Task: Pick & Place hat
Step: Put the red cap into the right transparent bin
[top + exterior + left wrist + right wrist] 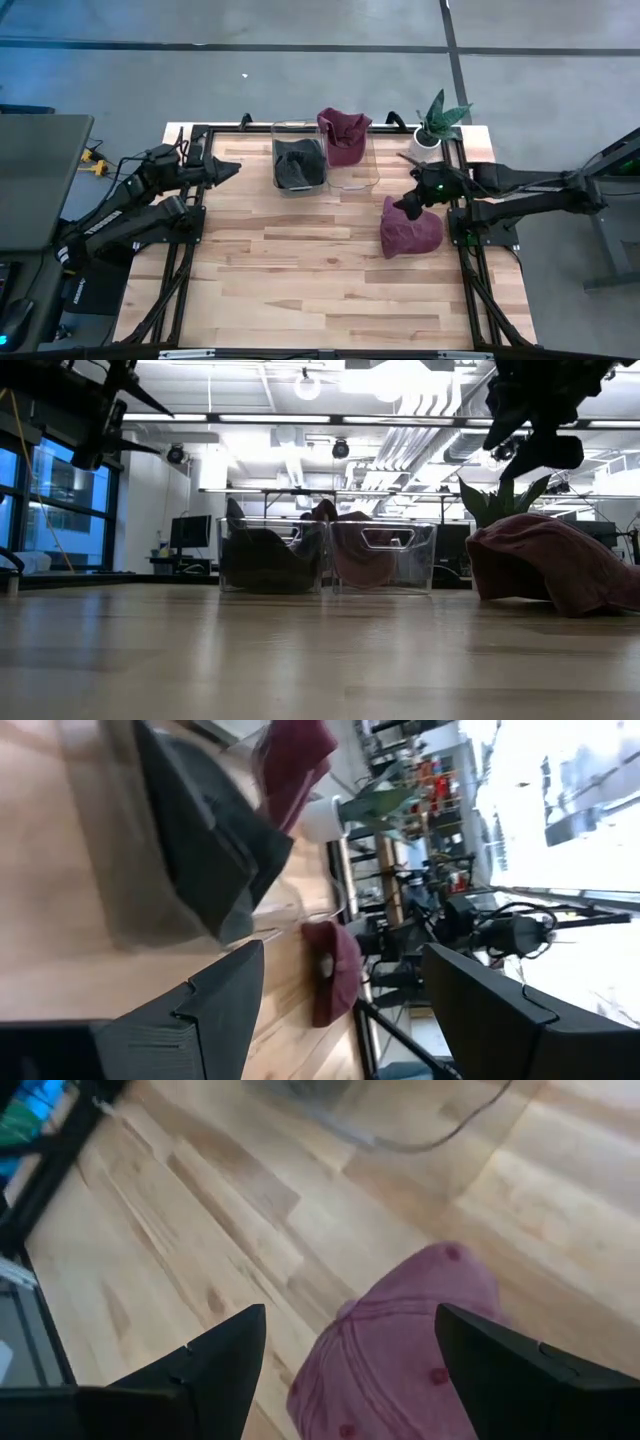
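A maroon hat [411, 230] lies on the table near its right edge, crown up, resting on its underside [560, 572]. My right gripper [410, 205] hangs open just above the hat's far left part, touching nothing, and the hat [405, 1355] shows between its spread fingers. Two clear bins stand at the far middle. The left bin [280, 135] holds a dark hat [297, 166]. A second maroon hat [343, 134] is draped over the far rim of the right bin [368, 178]. My left gripper [228, 170] waits open, raised, left of the bins.
A potted plant [437, 124] stands at the far right corner, just beyond my right gripper. Black frame rails [462, 215] run along the table's left, right and far sides. Bare wood [300, 270] covers the near half of the table.
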Motion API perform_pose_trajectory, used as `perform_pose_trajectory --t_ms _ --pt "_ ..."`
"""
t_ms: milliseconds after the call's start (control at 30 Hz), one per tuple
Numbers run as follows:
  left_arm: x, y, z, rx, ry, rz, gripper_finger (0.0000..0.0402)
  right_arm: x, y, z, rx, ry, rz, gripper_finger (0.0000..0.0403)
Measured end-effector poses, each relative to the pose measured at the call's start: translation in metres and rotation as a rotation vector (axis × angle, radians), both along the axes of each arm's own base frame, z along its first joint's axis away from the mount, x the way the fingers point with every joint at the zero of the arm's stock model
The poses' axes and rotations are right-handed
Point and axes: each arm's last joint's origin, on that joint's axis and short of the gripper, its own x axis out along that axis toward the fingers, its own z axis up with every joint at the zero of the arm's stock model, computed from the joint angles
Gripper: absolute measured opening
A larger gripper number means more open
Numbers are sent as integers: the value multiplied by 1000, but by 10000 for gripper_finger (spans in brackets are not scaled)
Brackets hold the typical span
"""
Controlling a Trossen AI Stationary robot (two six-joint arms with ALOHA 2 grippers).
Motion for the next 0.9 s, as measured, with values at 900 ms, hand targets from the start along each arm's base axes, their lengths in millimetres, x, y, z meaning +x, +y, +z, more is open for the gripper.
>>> perform_pose_trajectory --t_ms 900 --pt "-1 -2 -6 -41 51 -42 264 151 25 13 -33 723 -298 286"
